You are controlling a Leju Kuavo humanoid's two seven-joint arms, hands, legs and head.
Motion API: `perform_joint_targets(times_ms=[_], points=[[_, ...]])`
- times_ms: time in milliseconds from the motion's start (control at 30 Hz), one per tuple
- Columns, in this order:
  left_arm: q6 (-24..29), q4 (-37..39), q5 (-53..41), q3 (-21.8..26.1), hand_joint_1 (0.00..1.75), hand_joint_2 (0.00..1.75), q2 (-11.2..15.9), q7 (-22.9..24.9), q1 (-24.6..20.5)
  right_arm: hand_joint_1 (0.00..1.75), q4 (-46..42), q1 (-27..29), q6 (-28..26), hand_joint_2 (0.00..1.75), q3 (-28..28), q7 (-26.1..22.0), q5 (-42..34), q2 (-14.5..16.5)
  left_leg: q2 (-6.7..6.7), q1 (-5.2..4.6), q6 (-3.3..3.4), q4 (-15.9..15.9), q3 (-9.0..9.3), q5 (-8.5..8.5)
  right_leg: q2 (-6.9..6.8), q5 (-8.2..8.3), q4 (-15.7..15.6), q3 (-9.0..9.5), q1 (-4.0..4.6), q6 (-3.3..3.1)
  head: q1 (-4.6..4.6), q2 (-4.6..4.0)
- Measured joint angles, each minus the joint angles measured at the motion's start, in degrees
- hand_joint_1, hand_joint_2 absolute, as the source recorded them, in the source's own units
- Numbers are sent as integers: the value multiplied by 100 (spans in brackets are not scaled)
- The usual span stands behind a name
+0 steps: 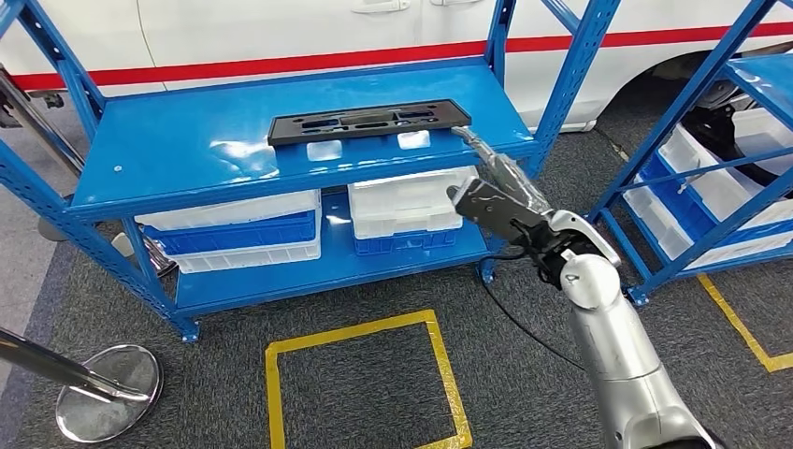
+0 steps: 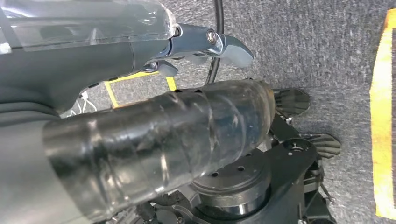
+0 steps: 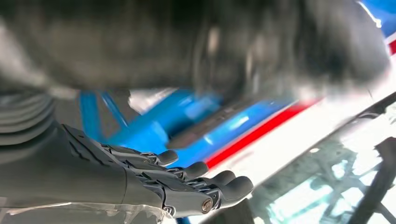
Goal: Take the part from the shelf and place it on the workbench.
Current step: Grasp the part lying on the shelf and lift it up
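One black part [image 1: 368, 122], long and flat with several cut-out slots, lies on the top board of the blue shelf [image 1: 187, 159] in the head view, near the board's front edge at about 12 o'clock from the picture's centre. Just in front of it sit two pale glare patches on the blue board. The right hand [image 1: 496, 192] reaches up from 4 o'clock toward the part's right end; its fingers are stretched out, holding nothing, and one fingertip lies just beside or against that end of the part, though which of the two cannot be told. In the right wrist view the same fingers [image 3: 196, 179] are extended side by side with nothing in them, and the dark part [image 3: 215, 123] shows blurred on the blue board beyond. On the lower board stand white bins [image 1: 407, 201] and blue bins [image 1: 243, 234], stacked in two piles. A second blue shelf [image 1: 711, 187] at 3 o'clock holds more white bins. One yellow taped square [image 1: 360, 379] marks the grey carpet at 6 o'clock, and one chrome stand base [image 1: 108, 391] sits at 8 o'clock. The left hand [image 2: 177, 60] hangs over the carpet, its fingers loosely extended and holding nothing.
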Motion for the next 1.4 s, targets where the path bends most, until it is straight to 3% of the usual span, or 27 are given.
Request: perform_joint_targets(times_ms=[67,167,333,467,700,1400], points=[[-89,34,-45,93,0,0,-42,25,26,0,-16,-137,-127,175,303,-66,399,13,0,-1,0,0,0,0,0,0,-2,0,0,0,0,0],[-190,84,-93,206,0,0,-83,62,62,0,-17,-291,-414,175,704,-157,1197,22,-6,-1,0,0,-2,0,-3,0,-4,3,-1,0,0,0],[-468,260,-179,327,0,0,-145,73,21,0,73,-629,-1346,175,1620,-187,3607,22,-6,-3,0,0,-2,0,-2,0,-6,4,-2,0,0,0],[-713,543,-267,342,0,0,-209,-17,-102,0,312,-795,-1745,175,2234,-170,4418,27,-8,-5,0,0,-3,0,-4,0,-7,4,-2,0,0,0],[-895,892,-330,340,0,0,-313,-89,-249,0,739,-861,-1888,175,2635,-167,4610,78,-16,-5,0,0,-4,0,-11,0,-8,5,-3,0,0,0],[-1062,1219,-310,224,0,0,-369,-83,-393,0,1362,-1007,-1795,175,2742,-193,4382,222,-15,-9,0,0,-6,-1,-14,0,-12,4,-3,0,0,0]])
